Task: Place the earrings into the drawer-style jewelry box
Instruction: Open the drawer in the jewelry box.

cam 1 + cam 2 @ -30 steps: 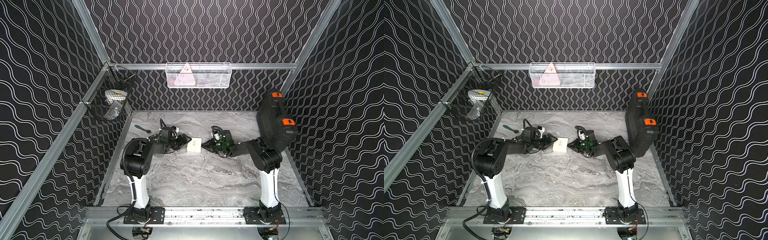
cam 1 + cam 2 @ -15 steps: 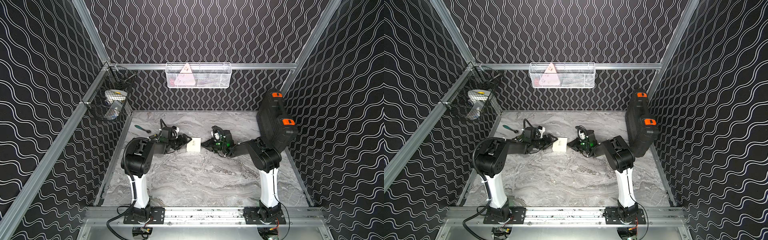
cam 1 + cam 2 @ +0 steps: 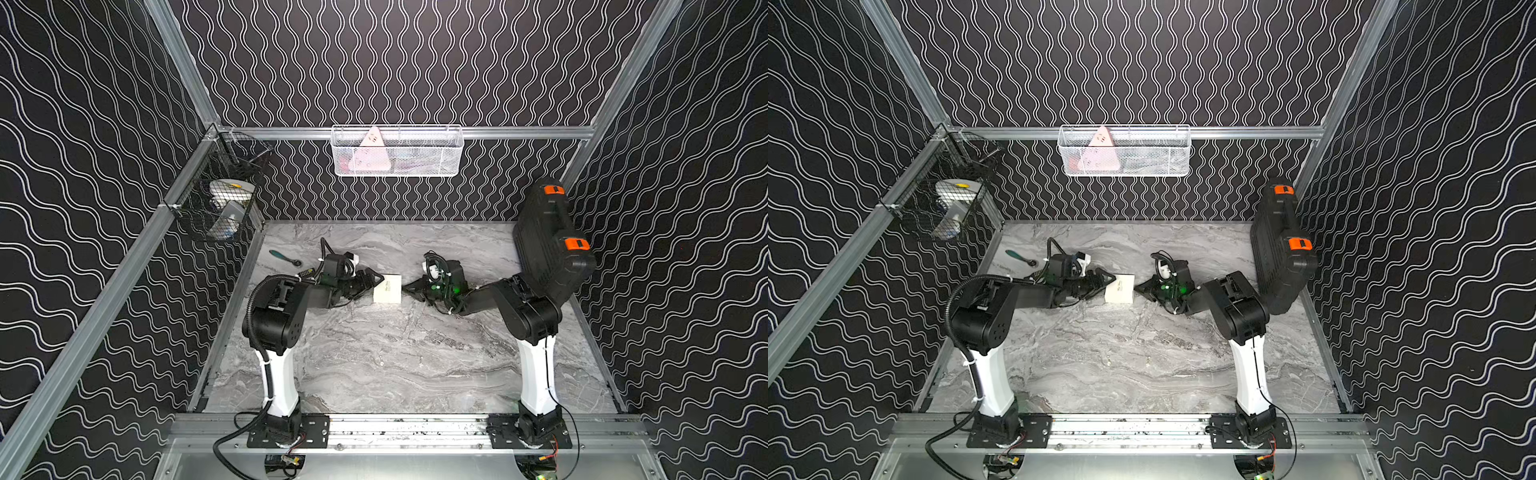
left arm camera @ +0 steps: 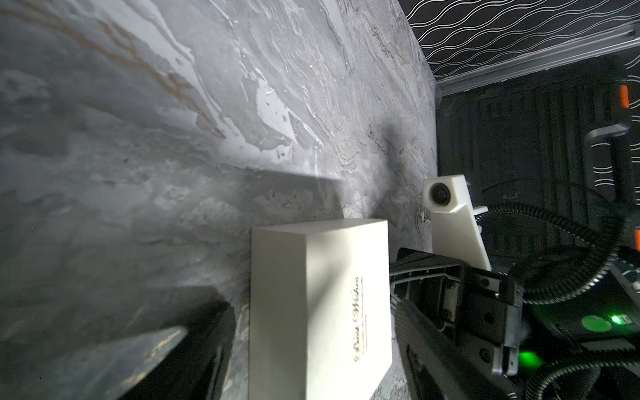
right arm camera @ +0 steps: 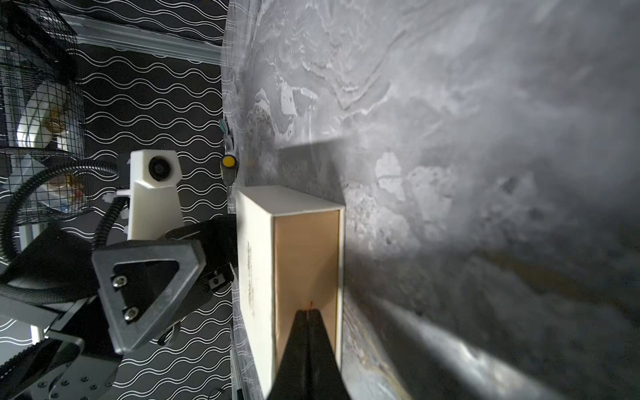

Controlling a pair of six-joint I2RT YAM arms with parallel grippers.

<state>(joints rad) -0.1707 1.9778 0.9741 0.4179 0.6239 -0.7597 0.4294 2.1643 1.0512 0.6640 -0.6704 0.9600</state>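
Observation:
The jewelry box (image 3: pixel 387 288) (image 3: pixel 1119 288) lies flat on the marble table between my two grippers, cream sleeve up with dark print on top (image 4: pixel 356 311). Its tan drawer end (image 5: pixel 306 256) faces my right gripper (image 5: pixel 308 313) (image 3: pixel 405 286). That gripper is shut, tips against that end, with a tiny orange speck at them. My left gripper (image 3: pixel 374 284) stands wide at the closed end, its low finger (image 4: pixel 180 346) apart from the box. Two tiny glints lie nearer the front, one speck (image 3: pixel 1108 362) and another speck (image 3: pixel 1147 363). They look like the earrings but are too small to tell.
A big black case with orange latches (image 3: pixel 548 249) leans against the right wall behind my right arm. A teal-handled tool (image 3: pixel 284 257) lies at the back left. A white wire basket (image 3: pixel 397 151) hangs on the back wall and a black one (image 3: pixel 220 208) on the left wall.
My right gripper's jaws have closed the last bit at the box's drawer end. The box and the left arm have not visibly moved.

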